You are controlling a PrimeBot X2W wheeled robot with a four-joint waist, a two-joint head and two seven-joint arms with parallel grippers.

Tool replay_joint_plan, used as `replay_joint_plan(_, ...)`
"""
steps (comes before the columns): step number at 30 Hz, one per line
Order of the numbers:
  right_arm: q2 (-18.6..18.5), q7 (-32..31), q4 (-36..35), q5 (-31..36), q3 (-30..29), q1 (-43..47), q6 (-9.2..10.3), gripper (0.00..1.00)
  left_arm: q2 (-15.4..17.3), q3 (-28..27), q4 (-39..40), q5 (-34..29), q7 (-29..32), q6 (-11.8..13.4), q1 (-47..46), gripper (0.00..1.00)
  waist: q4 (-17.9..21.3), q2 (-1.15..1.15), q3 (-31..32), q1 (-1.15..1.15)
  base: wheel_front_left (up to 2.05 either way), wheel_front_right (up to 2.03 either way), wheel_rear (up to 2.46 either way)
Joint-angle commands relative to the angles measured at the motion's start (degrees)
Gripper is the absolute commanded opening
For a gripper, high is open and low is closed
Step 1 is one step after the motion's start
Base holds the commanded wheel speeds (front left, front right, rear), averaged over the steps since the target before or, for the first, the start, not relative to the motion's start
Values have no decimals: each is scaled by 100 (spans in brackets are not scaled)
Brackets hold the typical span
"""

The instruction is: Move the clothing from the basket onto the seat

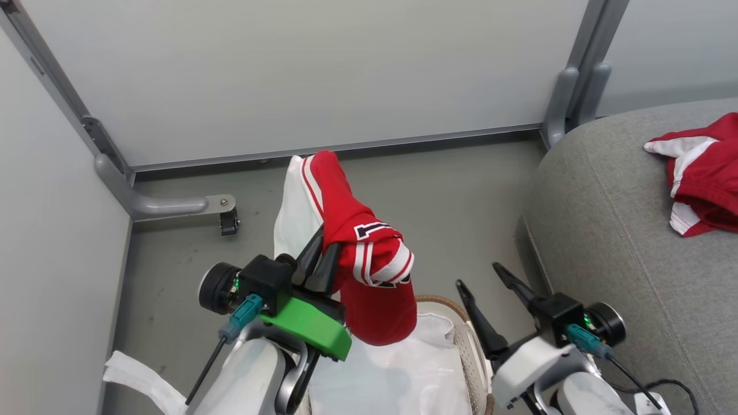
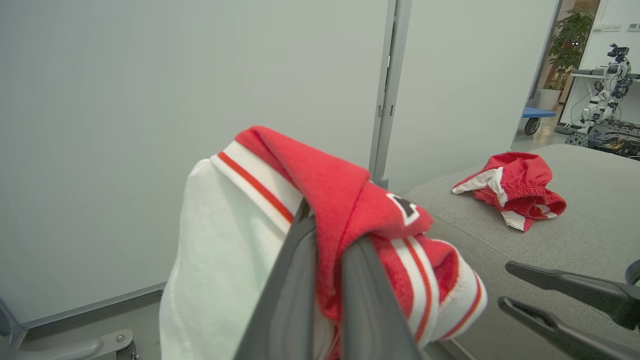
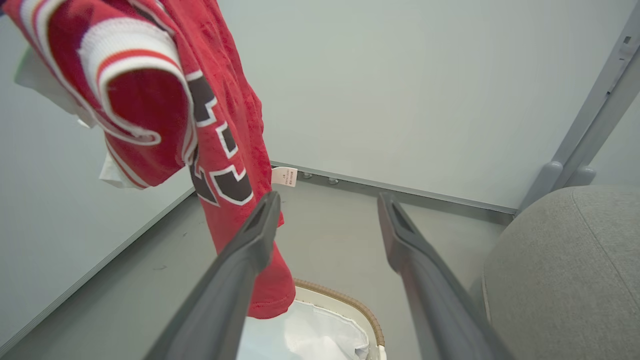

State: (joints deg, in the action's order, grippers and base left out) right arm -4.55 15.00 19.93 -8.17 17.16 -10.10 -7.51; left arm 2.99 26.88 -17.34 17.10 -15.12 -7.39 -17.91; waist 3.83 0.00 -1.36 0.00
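Head view: my left hand (image 1: 327, 242) is clenched on one red jersey (image 1: 375, 288), hung above the basket (image 1: 439, 303); right hand (image 1: 478, 274) released, empty. The pinch looks narrow, so the fabric may slip during the swing to the seat (image 1: 605, 230), or its tail may drag the liner (image 1: 392, 369) out.

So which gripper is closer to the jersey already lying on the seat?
Right. The right gripper hangs open beside the seat, short of that jersey; the left gripper is farther off over the basket, shut on the second jersey.
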Motion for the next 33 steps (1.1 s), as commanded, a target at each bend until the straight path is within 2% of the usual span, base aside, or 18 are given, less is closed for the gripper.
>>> replay_joint_plan(1, -51, 26, 2, -37, 167, -148, 4, 100, -1, 32, -14, 36, -3, -18, 8, 0, -58, 0, -10, 0, 0, 0, 0)
replay_joint_plan(11, -209, 26, 217, -133, 1226, -857, 5, 100, -3, 573, -41, 295, -3, -18, -245, 0, -500, 0, -36, 0, 0, 0, 0)
replay_joint_plan(22, -79, 26, 503, -49, 1524, -1336, 4, 100, -4, 1027, -67, 516, -3, -18, -359, 0, -846, 0, -81, 0, 0, 0, 0)
replay_joint_plan(23, -64, 26, 545, -49, 1535, -1358, 4, 98, -5, 1060, -62, 535, -3, -18, -365, 0, -869, 0, -81, 0, 0, 0, 0)
replay_joint_plan(24, -53, 26, 577, -58, 1546, -1374, 5, 57, -5, 1081, -60, 553, -3, -18, -370, 0, -886, 0, -82, 0, 0, 0, 0)
replay_joint_plan(25, -36, 26, 609, -80, 1558, -1392, 5, 38, -5, 1103, -59, 563, -3, -18, -377, 0, -904, 0, -84, 0, 0, 0, 0)
replay_joint_plan(26, -23, 26, 638, -99, 1557, -1404, 5, 0, -5, 1115, -60, 575, -3, -18, -382, 0, -917, 0, -85, 0, 0, 0, 0)
replay_joint_plan(31, 29, 26, 667, -202, 1488, -1414, 5, 0, -5, 1098, -76, 569, -3, 12, -378, 0, -931, 0, -104, 0, 0, 0, 0)
replay_joint_plan(32, 35, 26, 672, -203, 1474, -1402, 5, 0, -5, 1086, -88, 562, -3, 30, -370, 6, -919, 0, -108, 0, 0, 0, 0)
replay_joint_plan(33, 35, 26, 675, -212, 1461, -1387, 5, 0, -5, 1073, -89, 552, -3, 46, -366, 27, -900, 0, -116, 0, 0, 0, 0)
